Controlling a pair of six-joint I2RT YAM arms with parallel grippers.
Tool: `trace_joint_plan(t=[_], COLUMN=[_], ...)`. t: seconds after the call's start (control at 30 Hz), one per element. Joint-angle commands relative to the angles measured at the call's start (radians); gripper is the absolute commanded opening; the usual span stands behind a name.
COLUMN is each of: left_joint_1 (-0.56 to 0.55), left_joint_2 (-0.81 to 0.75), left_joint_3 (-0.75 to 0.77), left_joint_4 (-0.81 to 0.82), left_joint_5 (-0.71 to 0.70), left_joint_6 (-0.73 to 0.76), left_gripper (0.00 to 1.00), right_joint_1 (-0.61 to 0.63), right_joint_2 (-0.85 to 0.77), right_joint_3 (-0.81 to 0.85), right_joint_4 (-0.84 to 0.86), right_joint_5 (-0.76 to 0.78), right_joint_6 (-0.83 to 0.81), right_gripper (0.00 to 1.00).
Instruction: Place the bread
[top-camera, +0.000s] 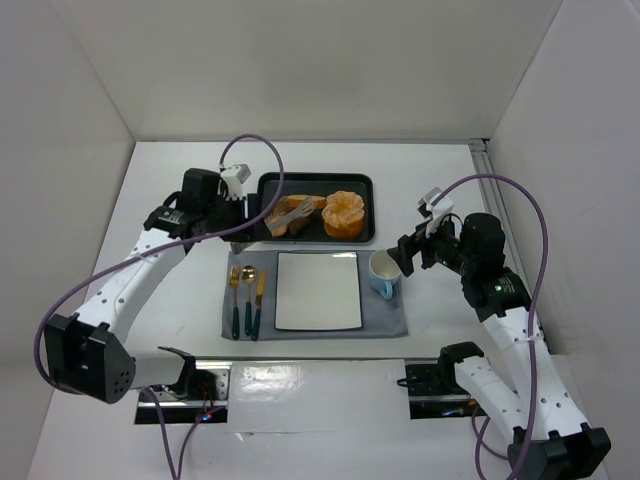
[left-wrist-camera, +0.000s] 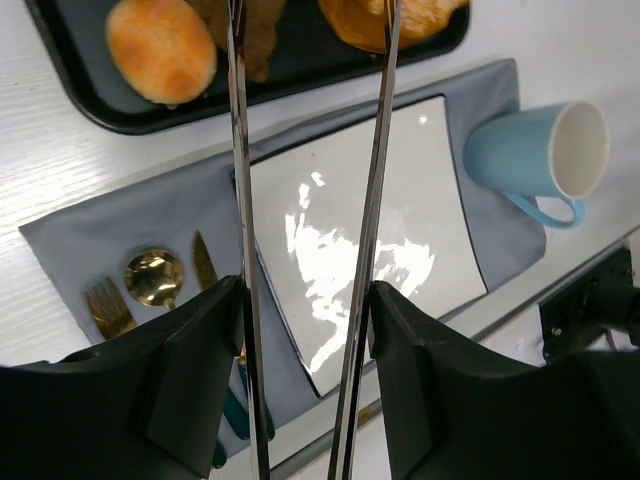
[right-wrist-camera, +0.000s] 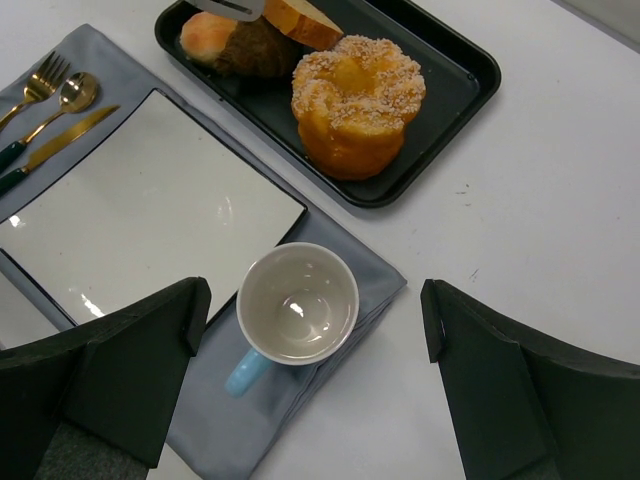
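Note:
The bread (top-camera: 344, 215) is a large round golden bun with a pale crumbly top, at the right end of the black tray (top-camera: 362, 183). The right wrist view shows it too (right-wrist-camera: 355, 100); in the left wrist view only its edge shows (left-wrist-camera: 400, 18). My left gripper (top-camera: 235, 218) (left-wrist-camera: 305, 300) is shut on metal tongs (left-wrist-camera: 240, 150). Their tips reach over the tray's left half, left of the bread and apart from it. My right gripper (top-camera: 405, 255) (right-wrist-camera: 313, 310) is open and empty, hovering over the blue cup (right-wrist-camera: 298, 305).
A white square plate (top-camera: 318, 290) lies on a grey mat (top-camera: 390, 322) below the tray. The blue cup (top-camera: 383, 272) stands at the plate's right; gold fork, spoon and knife (top-camera: 245, 290) lie at its left. Smaller buns and a bread slice (top-camera: 290, 215) fill the tray's left half.

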Motion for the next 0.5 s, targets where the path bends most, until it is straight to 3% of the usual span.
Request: trace_joint_plan(t=[0.0,0.47], left_joint_1=[-0.037,-0.147], left_joint_2=[-0.080,-0.067], left_joint_3=[0.046,0.046], left_joint_4=[-0.002,-0.046], left_joint_5=[0.026,0.015], left_joint_6=[0.033,0.053], left_gripper=[0.66,0.64], right_joint_1=[0.004,0.004], right_joint_2=[-0.001,-0.001], right_joint_3=[-0.001,-0.001], right_joint_4=[0.035,0.035], right_joint_5=[0.007,0.007], right_joint_6=[-0.007,-0.007], right_gripper=[1.00,1.00])
